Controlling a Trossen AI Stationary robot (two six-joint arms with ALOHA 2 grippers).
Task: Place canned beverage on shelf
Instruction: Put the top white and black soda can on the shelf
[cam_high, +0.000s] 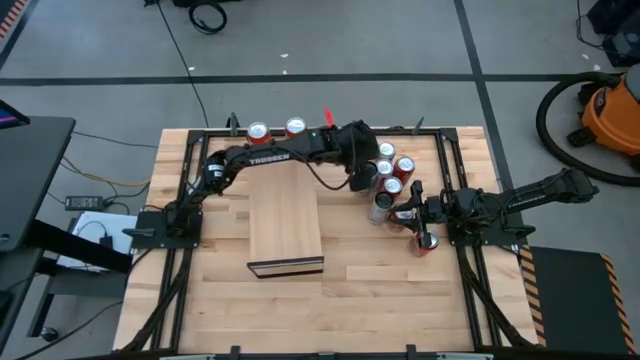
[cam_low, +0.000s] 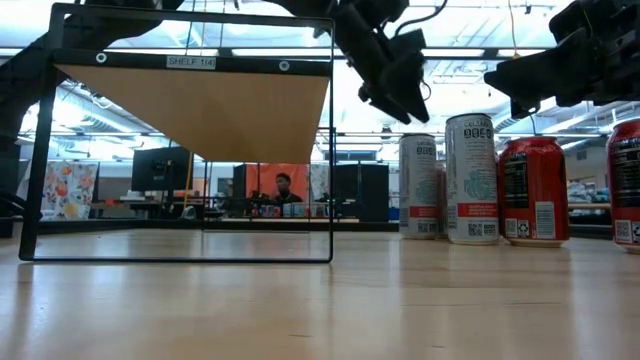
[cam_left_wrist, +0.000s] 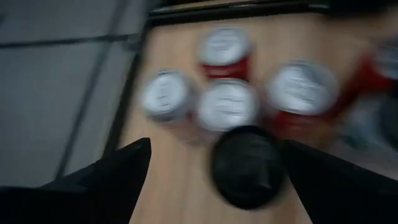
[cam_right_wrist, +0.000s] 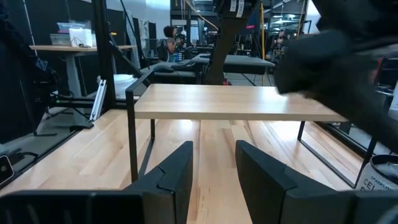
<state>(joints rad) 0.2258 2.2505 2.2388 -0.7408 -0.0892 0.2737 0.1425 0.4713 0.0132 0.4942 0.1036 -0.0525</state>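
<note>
The left end effector (cam_high: 366, 178) hangs over the cluster of cans (cam_high: 393, 180) at the right-hand part of the worktop (cam_high: 350, 300), with its fingers (cam_left_wrist: 106, 180) spread wide and nothing between them. From its own wrist camera I look straight down on four silver can tops, two on red bodies, and a dark round top (cam_left_wrist: 247, 165) that sits between the spread fingers, lower in that picture than the others. Whether the fingers are level with any can I cannot tell.

The right end effector (cam_high: 412, 214) is held high at the near side of the same cluster, just beside a can (cam_high: 428, 241) standing apart from the rest. Its fingers (cam_right_wrist: 174, 174) are drawn close, with a narrow gap and nothing in it.

The shelf (cam_high: 285, 222), a pale wood slab on a thin black frame, stands at the middle of the worktop, left of the cans and apart from them. Its top is bare. Two more red cans (cam_high: 276, 129) stand by the far edge, behind the left arm.

The table-level camera shows what the overhead one does not: the shelf is raised on legs with open space under it, carries a label reading SHELF 114 (cam_low: 191, 62), and a white can (cam_low: 472, 178) and a red can (cam_low: 532, 190) stand upright side by side. A person (cam_low: 285, 187) sits far back in the room.
</note>
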